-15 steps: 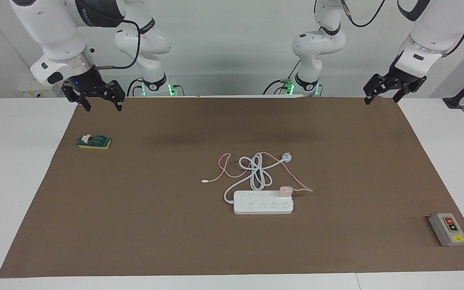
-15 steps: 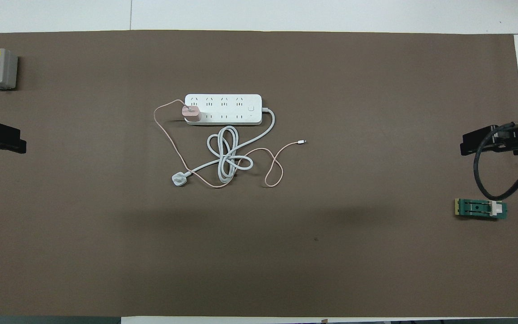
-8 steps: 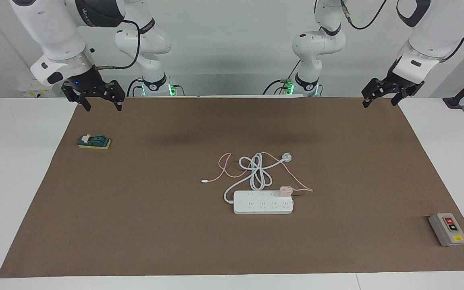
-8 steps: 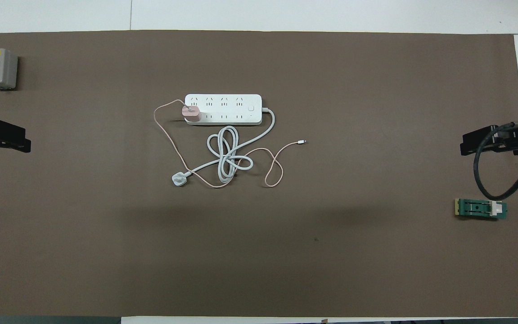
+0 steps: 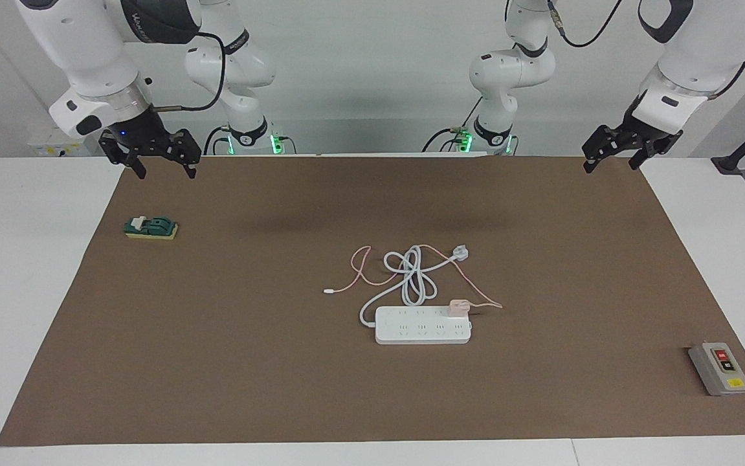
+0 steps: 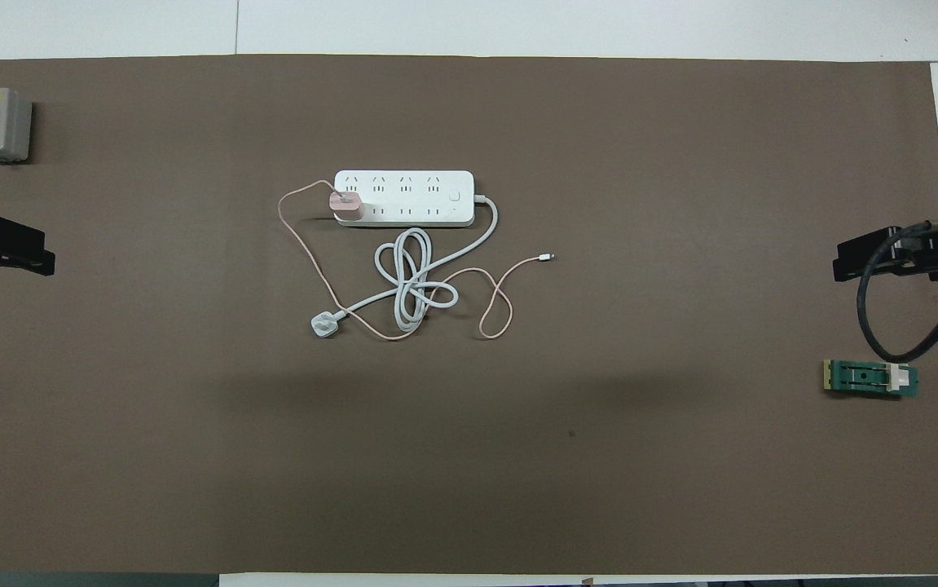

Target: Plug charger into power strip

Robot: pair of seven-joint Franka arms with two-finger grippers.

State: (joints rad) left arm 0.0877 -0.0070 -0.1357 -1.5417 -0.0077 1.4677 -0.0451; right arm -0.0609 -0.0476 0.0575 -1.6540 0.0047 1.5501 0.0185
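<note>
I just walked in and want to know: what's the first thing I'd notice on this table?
Probably the white power strip in the middle of the brown mat, with the small pink charger sitting on its end toward the left arm. Its thick white cord and the thin pink cable lie tangled just nearer the robots.

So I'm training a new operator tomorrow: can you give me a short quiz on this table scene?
1. True or false: the charger sits on the power strip.
2. Which is open: the left gripper, the right gripper, or both?
3. Which item lies at the left arm's end of the table: A) green clip B) grey switch box C) white plug?

Key: 1 true; 2 both; 3 B.
</note>
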